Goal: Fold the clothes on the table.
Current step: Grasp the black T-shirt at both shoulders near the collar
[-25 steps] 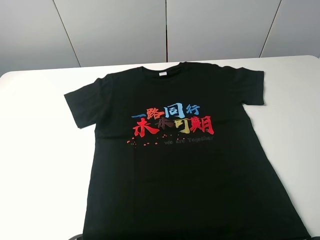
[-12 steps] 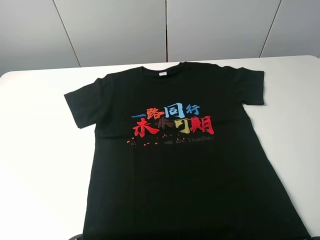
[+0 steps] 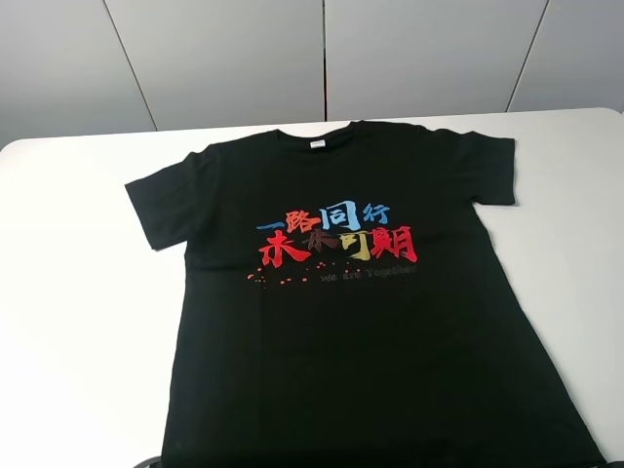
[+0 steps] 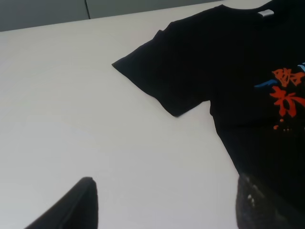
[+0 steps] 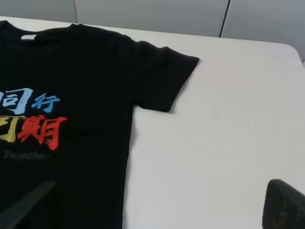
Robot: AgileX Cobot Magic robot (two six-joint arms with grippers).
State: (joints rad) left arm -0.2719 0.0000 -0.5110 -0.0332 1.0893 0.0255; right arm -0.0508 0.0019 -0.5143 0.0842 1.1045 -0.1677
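Far left: bare white table (image 3: 68, 312), rounded corner at the back. Over that stretch, the left gripper (image 4: 167, 210), shown only by its own wrist camera: 2 dark fingers (image 4: 76, 205) spread wide, 1 above tabletop, 1 above the shirt's side, nothing gripped.

Next, the left sleeve (image 3: 166, 205) of the black T-shirt (image 3: 370, 370): flat, angled outward, cuff well inside the table's edge. Shirt itself spread front up across the middle of the table, collar toward the far side, hem running off the near edge of the high view.

At the collar, a small white neck label (image 3: 318, 144). On the chest, 2 rows of characters (image 3: 336, 239) in blue, red and yellow, with a faint grey line beneath, possibly "We are Together", too dim to read surely.

Further right, the right sleeve (image 3: 490, 166), flat, shorter-looking, then bare table again.

Far right, the right gripper (image 5: 152, 210): blurred fingertips (image 5: 286, 205) set far apart at the picture's lower corners, 1 above the shirt, 1 above white tabletop, holding nothing.
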